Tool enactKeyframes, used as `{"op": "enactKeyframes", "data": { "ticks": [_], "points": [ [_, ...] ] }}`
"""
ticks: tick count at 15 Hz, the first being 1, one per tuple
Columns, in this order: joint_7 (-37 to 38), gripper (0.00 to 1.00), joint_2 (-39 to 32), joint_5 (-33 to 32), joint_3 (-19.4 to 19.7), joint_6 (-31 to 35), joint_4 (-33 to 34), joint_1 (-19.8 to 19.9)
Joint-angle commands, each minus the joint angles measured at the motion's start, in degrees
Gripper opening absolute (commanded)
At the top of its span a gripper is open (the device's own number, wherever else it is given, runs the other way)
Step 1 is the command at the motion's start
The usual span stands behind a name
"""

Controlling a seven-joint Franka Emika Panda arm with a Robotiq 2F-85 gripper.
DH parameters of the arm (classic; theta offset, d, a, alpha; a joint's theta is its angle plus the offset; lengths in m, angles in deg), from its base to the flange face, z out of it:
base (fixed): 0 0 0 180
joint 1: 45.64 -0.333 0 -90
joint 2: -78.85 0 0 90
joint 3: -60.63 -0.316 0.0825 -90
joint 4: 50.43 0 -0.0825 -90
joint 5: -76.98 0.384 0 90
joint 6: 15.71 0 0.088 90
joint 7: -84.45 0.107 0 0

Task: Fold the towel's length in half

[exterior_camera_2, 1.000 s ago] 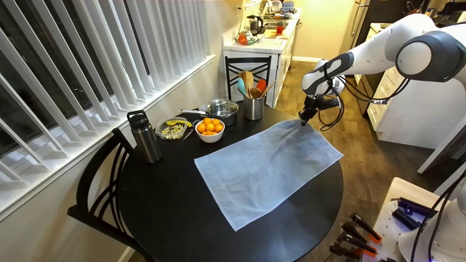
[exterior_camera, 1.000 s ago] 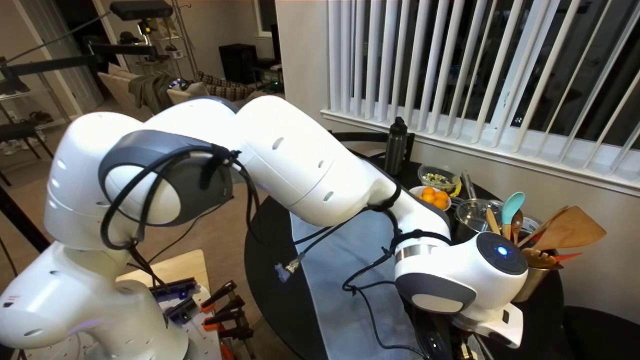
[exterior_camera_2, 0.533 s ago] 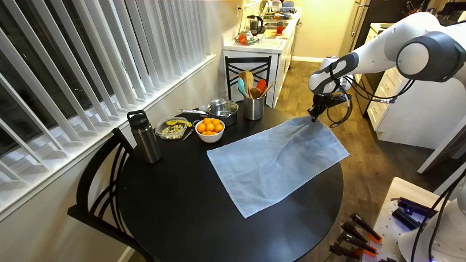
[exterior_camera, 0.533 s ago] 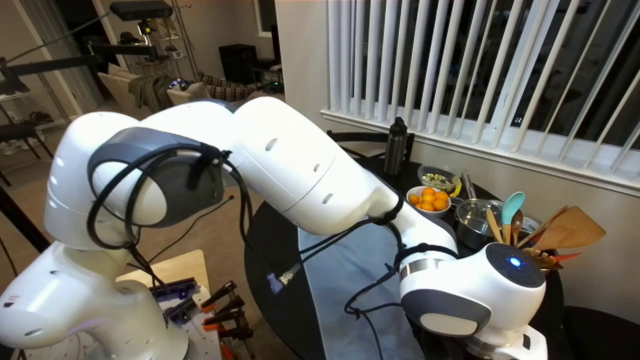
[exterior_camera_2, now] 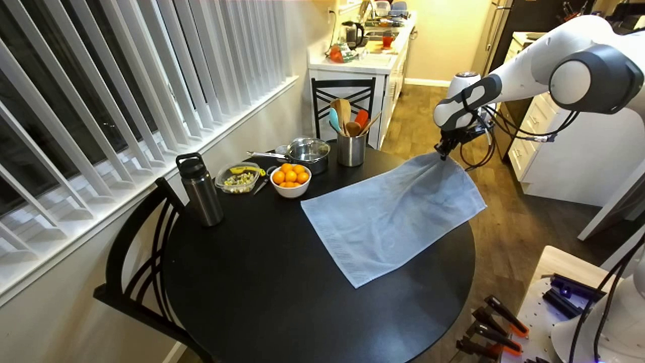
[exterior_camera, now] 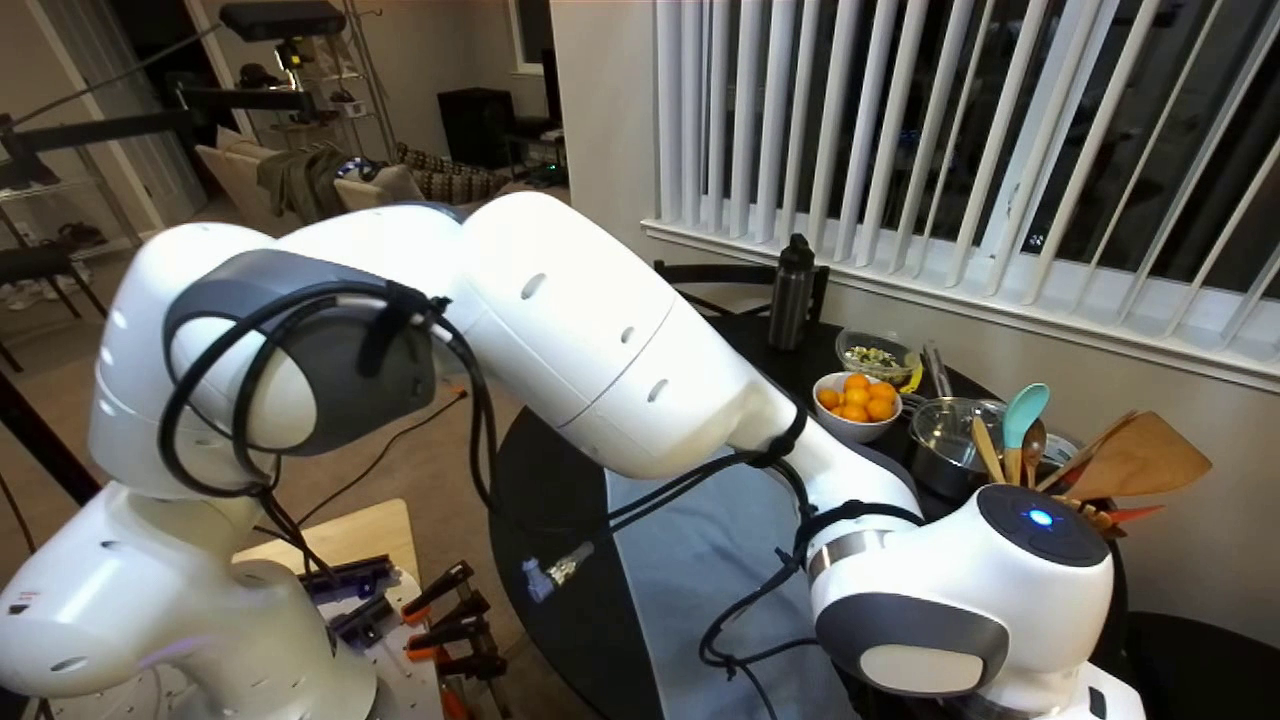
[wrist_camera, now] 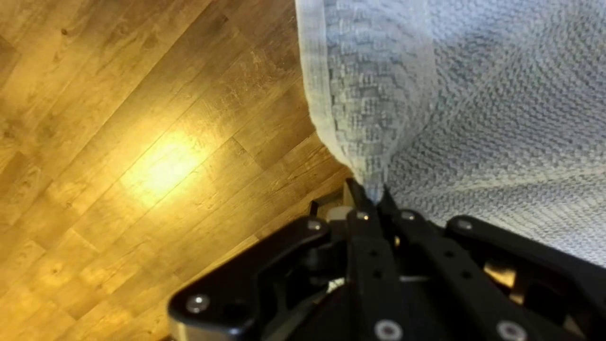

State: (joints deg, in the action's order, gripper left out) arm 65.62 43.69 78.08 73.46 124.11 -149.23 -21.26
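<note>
The table [exterior_camera_2: 282, 302] is set lower than the pincer [wrist_camera: 373, 196]; the towel [exterior_camera_2: 388, 222] is draped, seemingly in one layer, from the pincer down to the table, its far end laid flat, well apart from the jaws; no halving is shown; one short edge [wrist_camera: 367, 156] is pinched tight between the jaws, away from the corners; by judgement, only grasp and lift are done; carrying over, lining up and release are left.

A home: a kitchen counter [exterior_camera_2: 363, 67] beyond the gripper [exterior_camera_2: 442, 153], plank floor [wrist_camera: 156, 222] below it, a sofa [exterior_camera: 238, 180] well away.
</note>
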Motion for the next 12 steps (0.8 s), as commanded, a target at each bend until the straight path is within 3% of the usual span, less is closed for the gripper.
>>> {"op": "enactKeyframes", "data": {
  "ticks": [1,6,12],
  "points": [
    [-0.1,0.02,2.8,-1.1,-1.0,-1.2,-2.0,-0.1],
    [-1.9,0.03,8.1,1.0,-5.1,-7.5,-5.6,-0.8],
    [-0.5,0.03,14.1,2.0,-7.2,-15.1,-9.3,-4.9]
  ]
}}
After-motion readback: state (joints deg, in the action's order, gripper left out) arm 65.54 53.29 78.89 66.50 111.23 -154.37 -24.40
